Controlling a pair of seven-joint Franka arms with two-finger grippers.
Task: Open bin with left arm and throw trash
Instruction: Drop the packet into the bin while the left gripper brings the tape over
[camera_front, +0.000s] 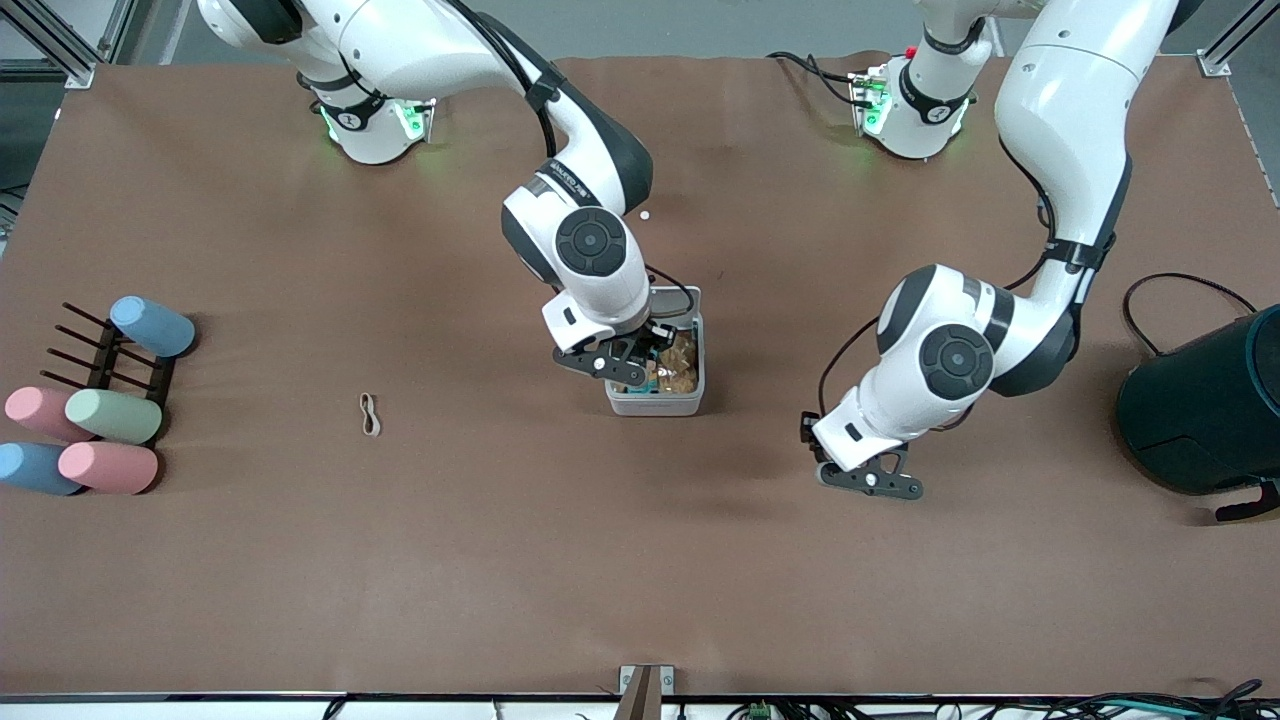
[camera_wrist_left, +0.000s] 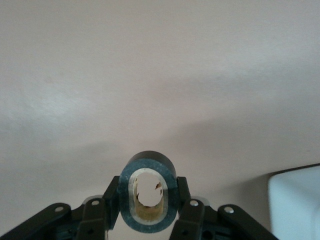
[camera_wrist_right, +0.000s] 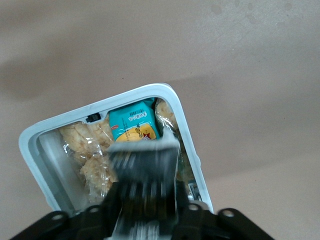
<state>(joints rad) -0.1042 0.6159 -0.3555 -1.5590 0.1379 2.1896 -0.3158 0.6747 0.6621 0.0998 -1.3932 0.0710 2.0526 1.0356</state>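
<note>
The white-grey bin (camera_front: 655, 402) stands mid-table with no lid on it, and snack bags and a teal packet (camera_wrist_right: 132, 125) lie inside. My right gripper (camera_front: 625, 365) hangs over the bin's mouth (camera_wrist_right: 30, 150), open. A black printed packet (camera_wrist_right: 145, 165) blurs between its fingers. My left gripper (camera_front: 870, 485) is well above the table, beside the bin toward the left arm's end. It is shut on the dark tape roll (camera_wrist_left: 147, 161), and a bin corner (camera_wrist_left: 295, 200) shows beside it. The beige band loop (camera_front: 370, 414) lies flat toward the right arm's end.
Several pastel cylinders (camera_front: 112, 415) and a black rack (camera_front: 105, 350) sit at the right arm's end. A large dark teal cylinder (camera_front: 1205, 410) with a black cable (camera_front: 1180, 285) stands at the left arm's end.
</note>
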